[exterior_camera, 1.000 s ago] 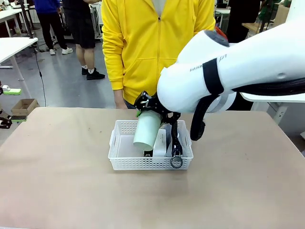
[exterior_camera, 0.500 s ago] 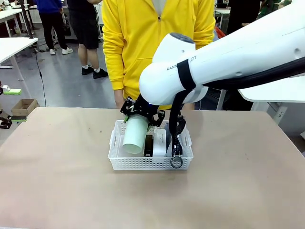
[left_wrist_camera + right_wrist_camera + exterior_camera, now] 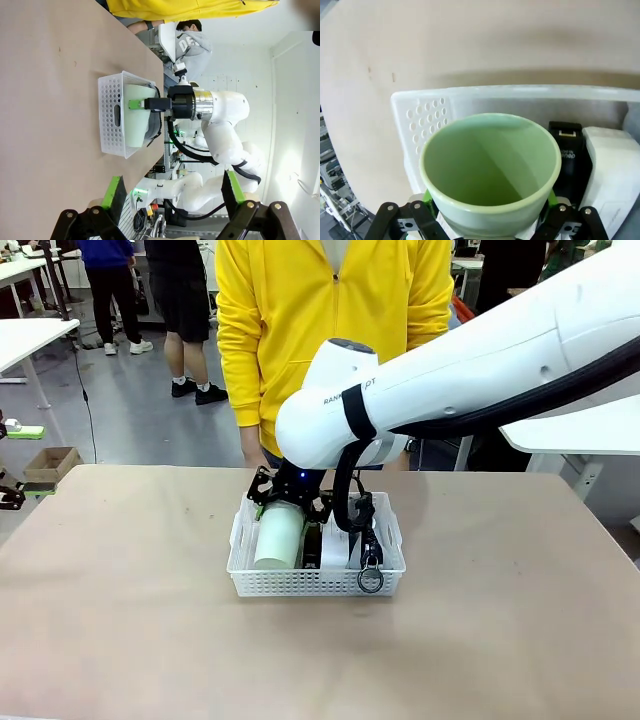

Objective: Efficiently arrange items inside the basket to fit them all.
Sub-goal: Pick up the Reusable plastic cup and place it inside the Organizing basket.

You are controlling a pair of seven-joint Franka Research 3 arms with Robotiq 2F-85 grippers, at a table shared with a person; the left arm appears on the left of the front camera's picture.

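The white lattice basket sits mid-table. My right gripper reaches across from the right, shut on the pale green cup, which hangs tilted in the basket's left part. A slim black bar, a small white box and the grey pouch with its black ring stand to the cup's right. The right wrist view looks into the cup's mouth, beside the basket wall, the bar and the box. My left gripper is open, well away from the basket.
A person in a yellow hoodie stands right behind the basket at the far table edge. Bare tan tabletop lies on all sides of the basket. White tables and other people are farther back on the left.
My right arm has carried the cup leftward and down, from above the basket's middle into its left part. The other items have not moved.
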